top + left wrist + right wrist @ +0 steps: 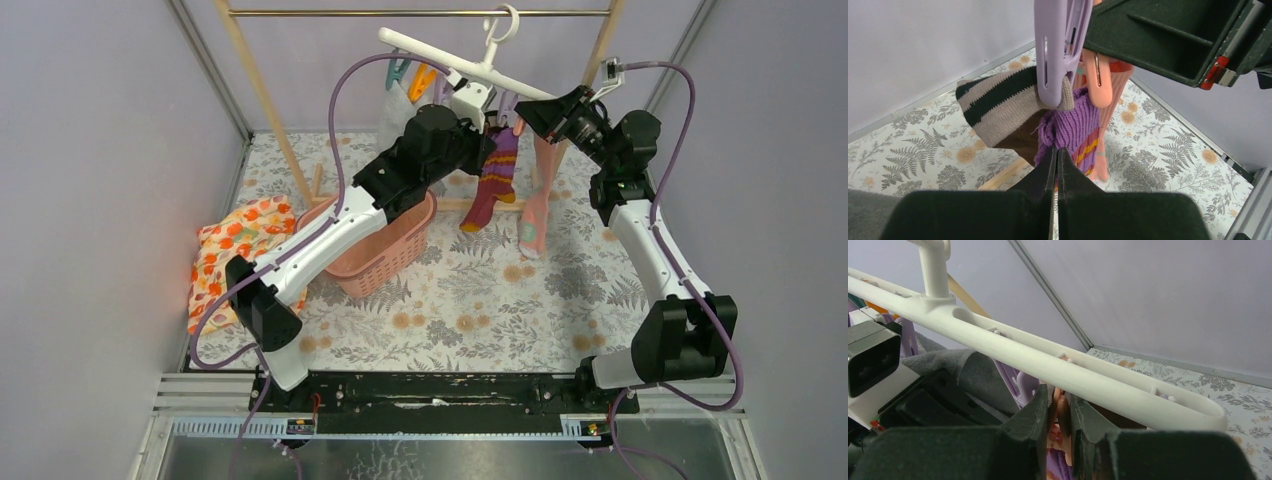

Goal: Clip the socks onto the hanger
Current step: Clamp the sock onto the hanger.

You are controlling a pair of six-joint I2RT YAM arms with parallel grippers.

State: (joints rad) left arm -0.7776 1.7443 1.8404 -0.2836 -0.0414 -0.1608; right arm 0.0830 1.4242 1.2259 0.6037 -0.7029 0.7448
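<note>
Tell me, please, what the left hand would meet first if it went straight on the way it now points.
The purple sock, at its cuff, right before the left hand; whether they touch is unclear.

Black fingers (1040, 412) pinch an orange clip (1063, 412) beneath the white hanger (1048, 365).

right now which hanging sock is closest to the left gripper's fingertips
The purple sock with orange stripes: its cuff meets the left gripper's shut fingertips. The brown sock sits in the lilac clip; the pink sock hangs behind.
</note>
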